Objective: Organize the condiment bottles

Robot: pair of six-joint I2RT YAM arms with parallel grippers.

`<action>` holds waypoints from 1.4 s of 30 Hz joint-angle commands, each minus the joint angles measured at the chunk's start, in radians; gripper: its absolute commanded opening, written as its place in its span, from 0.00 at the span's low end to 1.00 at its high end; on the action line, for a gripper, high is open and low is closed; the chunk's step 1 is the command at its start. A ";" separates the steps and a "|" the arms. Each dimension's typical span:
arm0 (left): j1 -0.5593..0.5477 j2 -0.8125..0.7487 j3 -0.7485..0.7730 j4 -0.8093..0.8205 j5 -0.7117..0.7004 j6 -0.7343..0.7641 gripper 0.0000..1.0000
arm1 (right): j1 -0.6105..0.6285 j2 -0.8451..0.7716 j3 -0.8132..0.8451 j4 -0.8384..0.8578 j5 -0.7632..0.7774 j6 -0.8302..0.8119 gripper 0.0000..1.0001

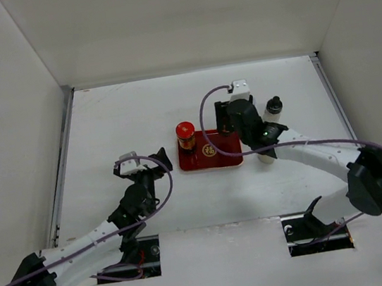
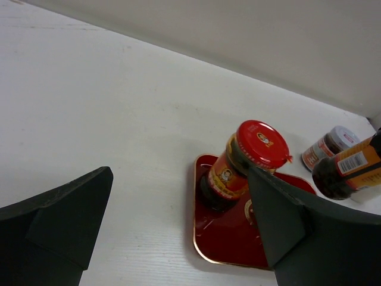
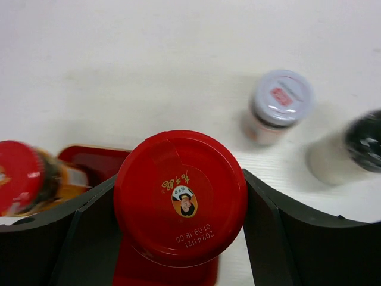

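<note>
One red-capped condiment bottle [image 1: 186, 136] [image 2: 241, 167] stands upright on the left end of the flat red tray [image 1: 216, 158] [image 2: 229, 241]. My right gripper [image 1: 240, 112] [image 3: 180, 199] is shut on a second red-capped bottle [image 3: 180, 196] [image 2: 348, 170], one finger on each side of its cap. It holds the bottle tilted above the tray's right end. A grey-capped bottle [image 3: 278, 102] [image 2: 331, 145] and a dark-capped pale bottle [image 1: 272, 109] [image 3: 354, 152] stand on the table just right of the tray. My left gripper [image 1: 155, 163] [image 2: 178, 179] is open and holds nothing. It sits left of the tray.
White walls close in the table [image 1: 137, 115] on the left, the back and the right. My right arm [image 1: 320, 153] reaches in from the right to the tray's right end. There is bare table to the left of and behind the tray.
</note>
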 commanded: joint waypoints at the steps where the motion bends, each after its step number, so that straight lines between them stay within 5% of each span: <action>1: 0.025 -0.053 -0.044 0.054 -0.060 -0.005 1.00 | 0.067 0.072 0.109 0.191 0.033 -0.018 0.52; 14: 0.028 0.015 -0.076 0.133 -0.059 -0.009 1.00 | 0.112 0.307 0.209 0.240 0.065 0.025 0.53; 23: 0.020 0.029 -0.070 0.137 -0.048 -0.003 1.00 | 0.112 0.234 0.170 0.212 0.082 0.048 0.90; 29: 0.023 0.026 -0.064 0.124 -0.048 0.001 1.00 | 0.061 0.082 0.068 0.183 0.082 0.048 0.99; 32: 0.020 0.045 -0.061 0.133 -0.044 0.000 1.00 | 0.001 0.004 -0.004 0.188 0.074 0.055 0.94; 35: 0.016 0.059 -0.054 0.135 -0.033 0.000 0.98 | -0.069 -0.079 -0.082 0.151 0.117 0.043 0.61; 37: 0.017 0.065 -0.053 0.136 -0.031 -0.002 0.96 | -0.095 -0.152 -0.152 0.114 0.170 0.048 0.54; 39: 0.014 0.065 -0.050 0.137 -0.028 0.000 0.96 | -0.097 -0.217 -0.211 0.074 0.226 0.051 0.64; 40: 0.013 0.065 -0.050 0.137 -0.027 -0.002 0.96 | -0.096 -0.258 -0.247 0.042 0.267 0.058 0.89; 42: 0.022 0.073 -0.050 0.140 -0.024 -0.005 0.96 | -0.096 -0.321 -0.294 -0.010 0.304 0.084 1.00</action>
